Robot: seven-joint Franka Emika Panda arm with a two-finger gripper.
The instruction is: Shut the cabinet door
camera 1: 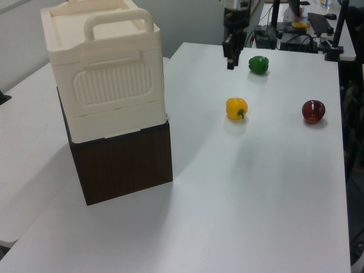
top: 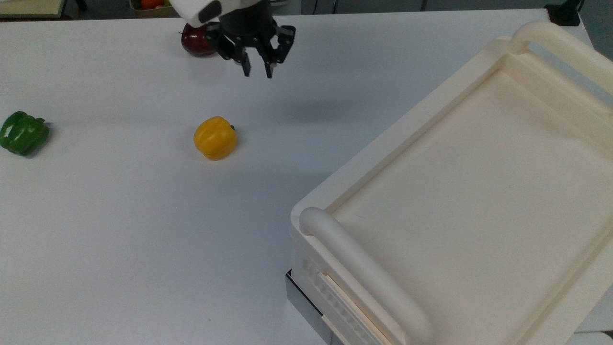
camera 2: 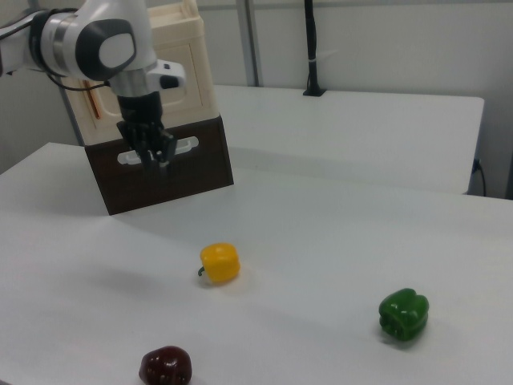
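The cabinet point(top: 469, 191) is a large cream-white unit with a recessed top and thick tube handles, on a dark brown base point(camera 1: 122, 165). It fills the top view's right and stands at the left view's left point(camera 1: 102, 74). In the right view the cabinet door point(camera 2: 188, 80) faces the camera, with its copper-orange bar handle point(camera 2: 94, 102) near the panel's left edge. The door looks flush with the cabinet, though my arm hides its middle. My gripper point(top: 257, 72) hangs open and empty over the table, well away from the cabinet and in front of the brown base point(camera 2: 157, 159).
A dark red apple point(top: 191, 44) lies partly behind the gripper in the top view. A yellow pepper point(top: 215, 138) sits mid-table and a green pepper point(top: 23, 132) at the top view's left edge. A metal-edged grooved drawer front point(top: 330, 302) shows at the cabinet's near end.
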